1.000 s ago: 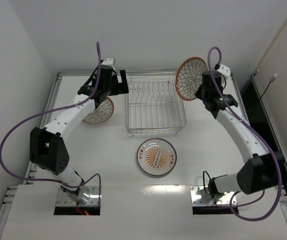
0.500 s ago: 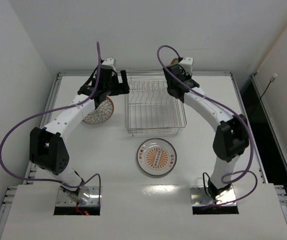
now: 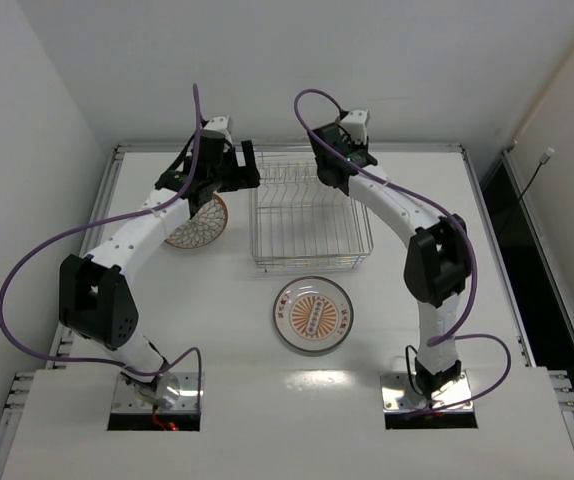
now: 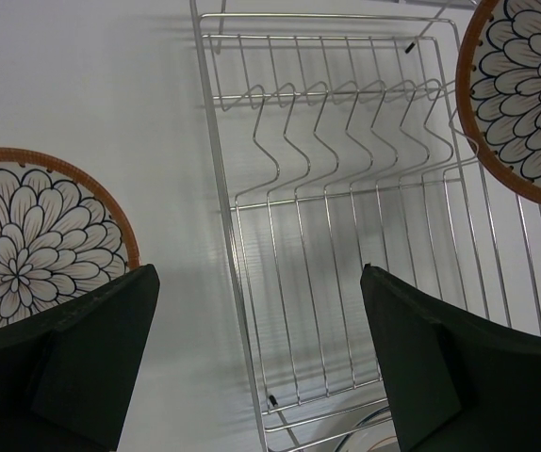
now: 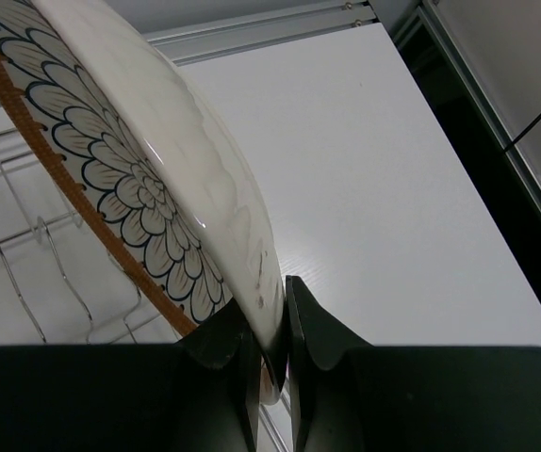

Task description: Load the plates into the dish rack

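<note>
The dish rack (image 3: 312, 215) is a silver wire basket at the table's middle back; it also shows in the left wrist view (image 4: 336, 235). My right gripper (image 3: 333, 165) is over the rack's back edge, shut on the rim of a brown-rimmed petal plate (image 5: 157, 179), which it holds nearly on edge (image 4: 525, 94). My left gripper (image 3: 239, 168) is open and empty at the rack's back left corner. A second brown-rimmed plate (image 3: 199, 222) lies flat left of the rack (image 4: 35, 235). The white-rimmed plate with the orange centre (image 3: 312, 314) lies in front of the rack.
The rack's upright tines (image 4: 346, 104) run along its back half. A metal frame (image 3: 117, 160) borders the table's back and sides. White walls stand close behind and to the left. The arm bases are at the near edge.
My right arm has swung left from the table's back right to over the rack's back edge, carrying the brown-rimmed plate, now turned edge-on. The left arm has not moved.
</note>
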You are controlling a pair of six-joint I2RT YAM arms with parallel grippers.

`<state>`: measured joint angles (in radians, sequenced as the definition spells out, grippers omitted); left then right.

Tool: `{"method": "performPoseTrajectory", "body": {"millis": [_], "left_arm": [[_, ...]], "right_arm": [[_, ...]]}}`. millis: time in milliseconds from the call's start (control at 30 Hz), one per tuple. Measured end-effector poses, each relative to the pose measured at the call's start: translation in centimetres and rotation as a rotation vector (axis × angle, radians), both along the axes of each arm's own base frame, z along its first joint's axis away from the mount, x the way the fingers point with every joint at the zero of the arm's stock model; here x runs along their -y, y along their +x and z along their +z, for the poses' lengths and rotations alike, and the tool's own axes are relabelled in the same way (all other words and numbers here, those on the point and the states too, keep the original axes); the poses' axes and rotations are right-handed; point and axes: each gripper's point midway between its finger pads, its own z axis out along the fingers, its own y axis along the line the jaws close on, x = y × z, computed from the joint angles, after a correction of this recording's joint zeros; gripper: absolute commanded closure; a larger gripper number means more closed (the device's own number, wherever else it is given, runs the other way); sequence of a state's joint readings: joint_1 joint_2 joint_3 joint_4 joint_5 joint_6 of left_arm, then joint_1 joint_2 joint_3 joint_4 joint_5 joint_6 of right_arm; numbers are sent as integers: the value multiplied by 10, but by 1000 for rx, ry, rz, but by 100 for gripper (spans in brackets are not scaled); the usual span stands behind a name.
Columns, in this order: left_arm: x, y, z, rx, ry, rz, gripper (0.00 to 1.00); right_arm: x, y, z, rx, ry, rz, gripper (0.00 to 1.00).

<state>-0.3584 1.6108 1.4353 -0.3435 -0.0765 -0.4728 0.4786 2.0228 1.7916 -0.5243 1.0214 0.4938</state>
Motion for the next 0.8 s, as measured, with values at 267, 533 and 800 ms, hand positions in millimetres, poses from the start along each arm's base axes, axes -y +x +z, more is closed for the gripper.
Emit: {"method": "performPoseTrajectory", "body": {"millis": [267,533,800], "left_arm": [[1,0,0,-1,-3,-1,13],[0,0,0,-1,-4,0,13],[1,0,0,-1,-3,-1,13]], "right_arm": [[-3,-3,-1,9,-10,-20,100],[-1,-7,0,15,2,-50,100],[4,-8,4,21,-4,-93,100]]}}
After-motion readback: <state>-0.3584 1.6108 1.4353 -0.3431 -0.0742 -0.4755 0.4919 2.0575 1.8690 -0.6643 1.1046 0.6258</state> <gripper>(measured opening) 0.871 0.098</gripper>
